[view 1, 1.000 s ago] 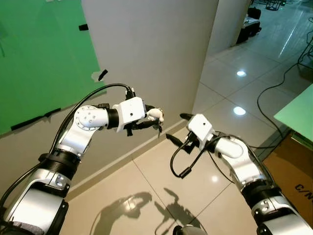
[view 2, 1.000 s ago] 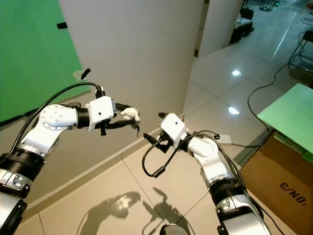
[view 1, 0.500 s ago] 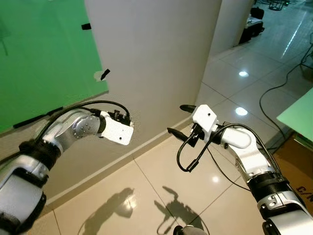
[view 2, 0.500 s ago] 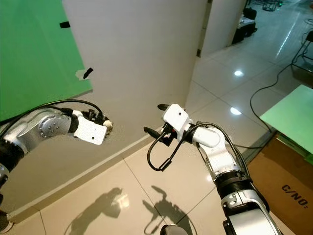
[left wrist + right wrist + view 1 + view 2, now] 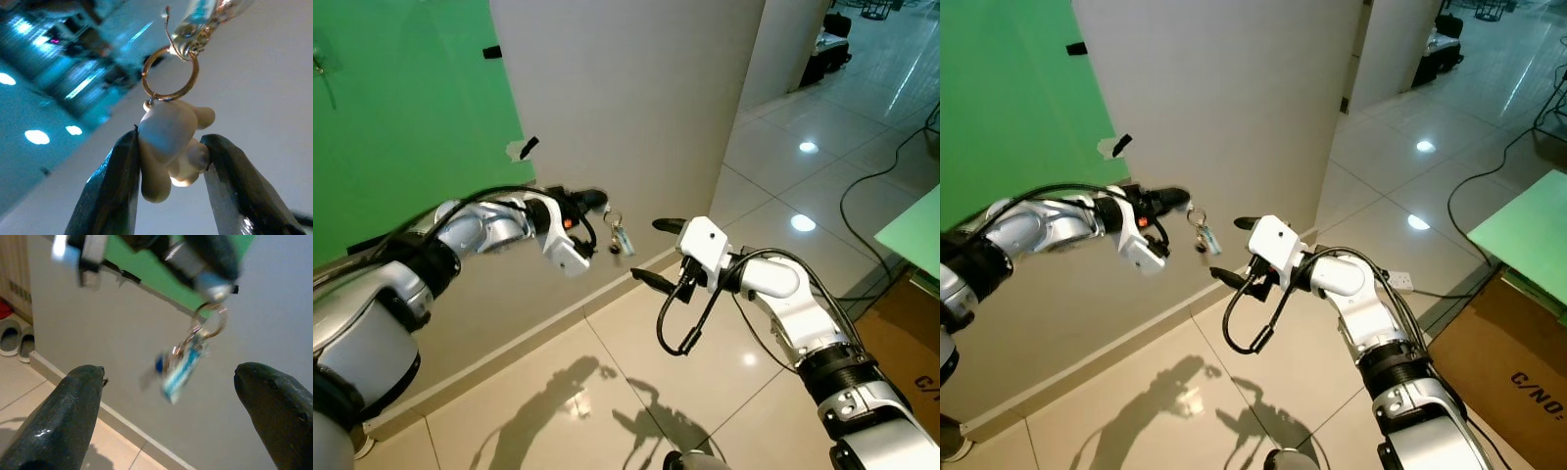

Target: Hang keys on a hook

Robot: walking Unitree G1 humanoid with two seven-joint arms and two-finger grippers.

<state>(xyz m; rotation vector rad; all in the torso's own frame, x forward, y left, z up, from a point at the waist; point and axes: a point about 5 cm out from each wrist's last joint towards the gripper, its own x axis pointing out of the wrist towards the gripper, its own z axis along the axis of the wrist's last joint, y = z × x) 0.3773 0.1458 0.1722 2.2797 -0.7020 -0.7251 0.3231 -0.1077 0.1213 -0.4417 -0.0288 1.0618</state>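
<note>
Left wrist view shows the left gripper (image 5: 168,161) jaws clenched on the white charm (image 5: 168,142) so the keys (image 5: 621,238) dangle free by the wall (image 5: 626,108), while the right gripper (image 5: 656,252) waits released nearby

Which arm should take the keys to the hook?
Left. Its gripper already clamps the white charm, keys dangling beside the wall. The right gripper is open, holding nothing.
</note>
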